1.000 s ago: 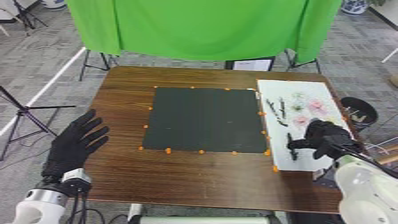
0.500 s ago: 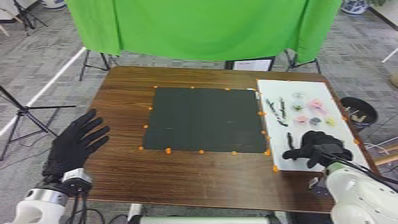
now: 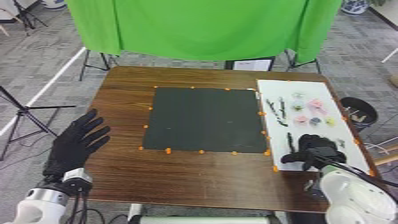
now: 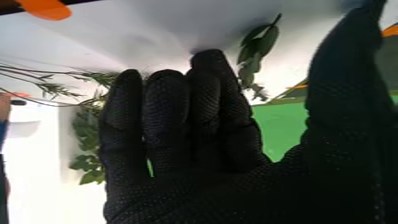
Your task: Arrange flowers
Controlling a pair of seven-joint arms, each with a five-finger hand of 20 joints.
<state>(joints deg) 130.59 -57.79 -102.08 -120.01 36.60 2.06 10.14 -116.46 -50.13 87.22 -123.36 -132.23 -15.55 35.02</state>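
Note:
My right hand (image 3: 315, 152) is over the near part of the white board (image 3: 286, 162), just right of a dark green leafy sprig (image 3: 290, 142). In the right wrist view the glove of my right hand (image 4: 191, 135) has its fingers straight and the thumb apart, holding nothing; a leafy sprig (image 4: 258, 50) lies between thumb and fingers, thin-leaved stems (image 4: 44, 82) on the other side. Pink flowers (image 3: 316, 106), a yellow bloom (image 3: 330, 121) and dark twigs (image 3: 275, 110) lie farther up the board. My left hand (image 3: 75, 142) is open at the table's left edge.
A black square mat (image 3: 206, 120) with orange markers around it lies mid-table, left of the white board. A dark bin (image 3: 359, 111) stands beyond the table's right edge. A green cloth (image 3: 204, 30) hangs behind the brown table (image 3: 195, 180).
My right hand has moved down toward the board and shifted slightly across it. The left hand has stayed still.

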